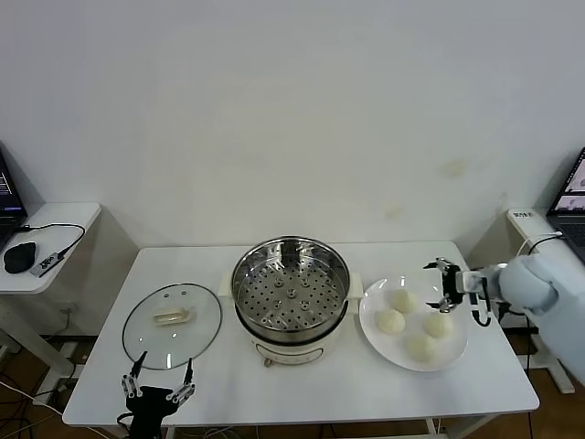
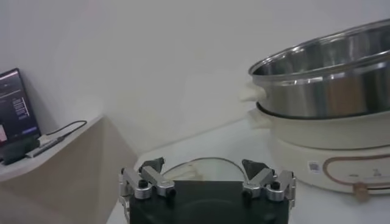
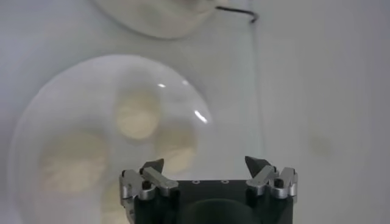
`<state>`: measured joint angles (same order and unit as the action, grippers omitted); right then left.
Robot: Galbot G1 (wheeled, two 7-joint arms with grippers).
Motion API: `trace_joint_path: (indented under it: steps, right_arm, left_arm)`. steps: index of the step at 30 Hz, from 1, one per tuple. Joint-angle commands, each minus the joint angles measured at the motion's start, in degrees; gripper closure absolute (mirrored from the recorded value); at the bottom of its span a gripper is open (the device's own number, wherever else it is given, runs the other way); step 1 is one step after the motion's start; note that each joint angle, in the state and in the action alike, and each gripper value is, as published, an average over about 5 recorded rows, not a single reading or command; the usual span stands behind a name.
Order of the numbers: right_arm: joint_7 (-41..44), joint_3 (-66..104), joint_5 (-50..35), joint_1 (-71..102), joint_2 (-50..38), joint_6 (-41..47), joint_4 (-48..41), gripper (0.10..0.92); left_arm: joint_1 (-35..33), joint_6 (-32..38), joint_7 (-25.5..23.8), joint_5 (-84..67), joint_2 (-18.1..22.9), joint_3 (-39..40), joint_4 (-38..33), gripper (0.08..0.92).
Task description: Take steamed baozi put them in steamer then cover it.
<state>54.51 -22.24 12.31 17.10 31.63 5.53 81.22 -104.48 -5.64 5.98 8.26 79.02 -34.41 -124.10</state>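
Steamed baozi [image 1: 403, 300]: four pale round buns sit on the white plate [image 1: 373, 306] at the right of the table, just beside the steamer; none has gone in yet.
Cover [image 1: 172, 325]: lying flat on the table at the left, well apart from the buns and just beside the steamer. Its beige handle [image 1: 173, 316] faces up, its long axis running roughly left to right with a slight tilt.
Left gripper [image 1: 159, 383]: parked well above the table at the near table edge, just in front of the cover, jaws spread wide and holding nothing.
Steamer [image 1: 291, 283]: middle of the table, uncovered, mouth straight up, perforated tray bare.
Buns' lie: near enough round, so I can pick out no long axis; they sit dome up, two towards the back of the plate and two nearer the front.
Right gripper [image 1: 451, 284]: over the far right rim of the plate, jaws wide apart and empty, close to the back-right bun [image 1: 439, 325].
Step in hand: by my reckoning, the reach for the first bun.
Doing it well: I'd come down with the fingers either side of one bun only, clear of its neighbours, close gently as the dough looks soft, then lift clear of the plate and over the steamer rim.
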Motion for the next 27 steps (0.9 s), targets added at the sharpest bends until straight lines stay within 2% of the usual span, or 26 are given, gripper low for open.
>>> trace_joint_path:
  steps: [1, 14, 27]
  right_arm:
    - [6.1, -17.5, -0.3, -14.5, 1.9, -1.2, -8.1, 0.203]
    - [2.5, -20.1, 3.1, -14.9, 13.4, 0.0, -17.5, 0.203]
    - [2.3, -21.3, 4.3, -15.2, 16.7, 0.9, -21.5, 0.216]
  left_arm:
    - [0.1, -0.3, -0.1, 0.5, 0.0, -0.2, 0.3, 0.177]
    - [0.0, -0.3, -0.3, 0.5, -0.2, -1.8, 0.7, 0.177]
    - [0.0, -0.3, -0.4, 0.5, -0.4, -2.6, 0.8, 0.177]
